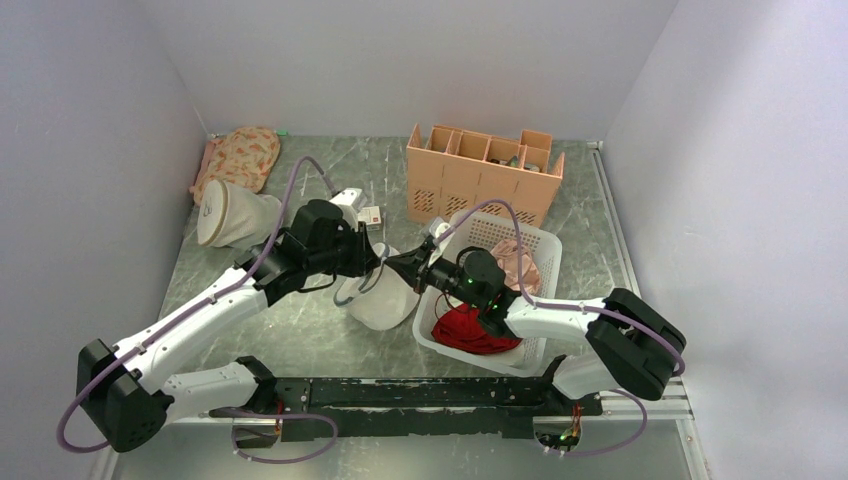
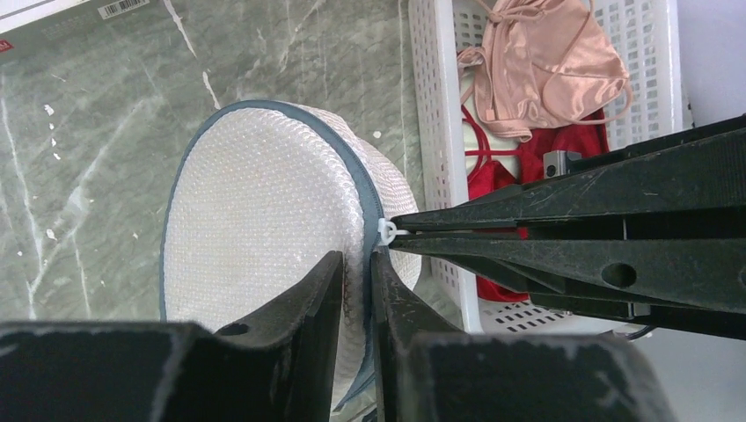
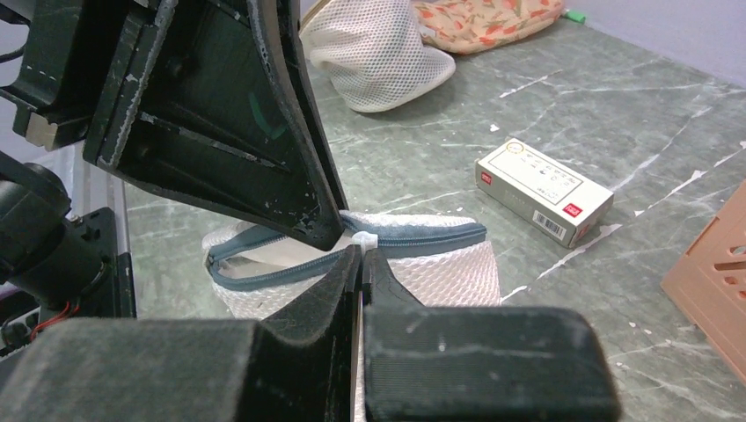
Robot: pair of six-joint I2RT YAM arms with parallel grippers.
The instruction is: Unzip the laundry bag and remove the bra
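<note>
The laundry bag point(image 1: 383, 303) is a white mesh drum with a grey zipper, held up by my grippers left of the basket. In the left wrist view the bag point(image 2: 255, 229) shows its flat end. My left gripper point(image 2: 358, 260) is closing on the bag's rim fabric by the zipper. My right gripper point(image 3: 362, 251) is shut on the small white zipper pull point(image 3: 363, 238), which also shows in the left wrist view point(image 2: 387, 231). In the right wrist view the zipper point(image 3: 264, 259) gapes open left of the pull and stays closed to its right. The bra is hidden.
A white basket point(image 1: 545, 240) right of the bag holds a pink satin garment point(image 1: 515, 262) and a red garment point(image 1: 470, 330). A peach organiser point(image 1: 480, 175) stands behind it. A small box point(image 3: 544, 189), a cream logo bag point(image 1: 230, 215) and a floral pouch point(image 1: 240, 155) lie at the back left.
</note>
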